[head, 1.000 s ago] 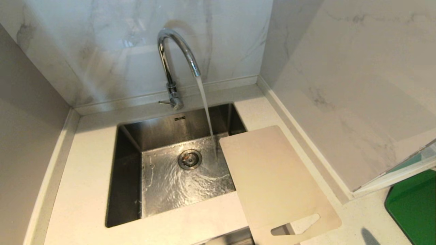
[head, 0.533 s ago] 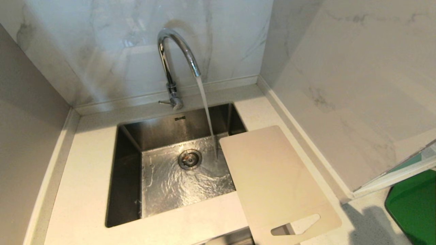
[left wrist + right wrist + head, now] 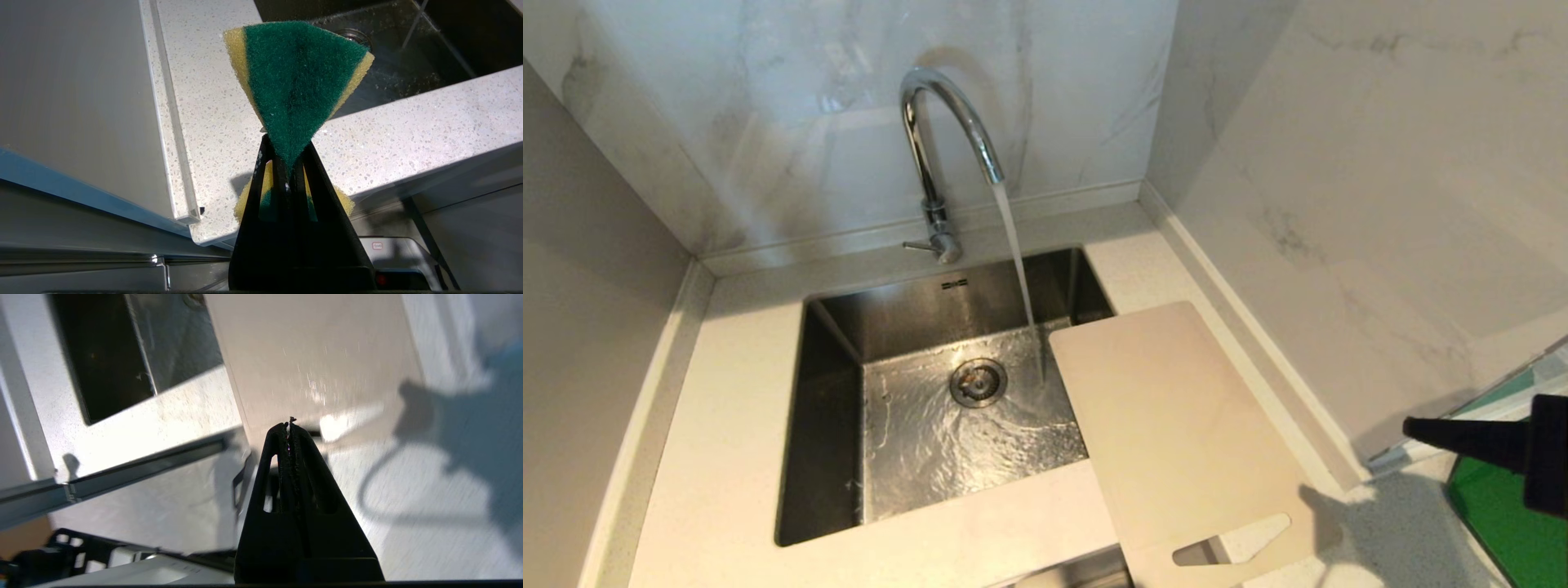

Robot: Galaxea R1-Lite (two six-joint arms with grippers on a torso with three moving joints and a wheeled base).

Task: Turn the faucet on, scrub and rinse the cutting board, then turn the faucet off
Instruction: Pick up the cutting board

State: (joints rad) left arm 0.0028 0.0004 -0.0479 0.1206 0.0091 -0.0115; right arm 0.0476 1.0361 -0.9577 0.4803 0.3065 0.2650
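Observation:
The chrome faucet [image 3: 947, 147] runs a stream of water into the steel sink [image 3: 833, 392]. The beige cutting board [image 3: 1176, 425] lies flat on the counter at the sink's right, its far corner over the basin and its handle slot near the front edge. My right gripper [image 3: 1409, 425] enters from the right edge, shut and empty, pointing left above the counter to the right of the board; its own view shows the cutting board [image 3: 318, 355] ahead of the tips [image 3: 289, 426]. My left gripper [image 3: 286, 163], outside the head view, is shut on a green-and-yellow sponge [image 3: 298, 81].
A dark green mat [image 3: 1503, 506] lies at the right edge under my right arm. Marble walls close the corner behind and to the right of the sink. The speckled counter [image 3: 727, 425] runs around the basin, with its front edge close to me.
My right gripper has come into the head view from the right edge, and its shadow has grown across the counter toward the board's handle end. Water keeps running; the board has not moved.

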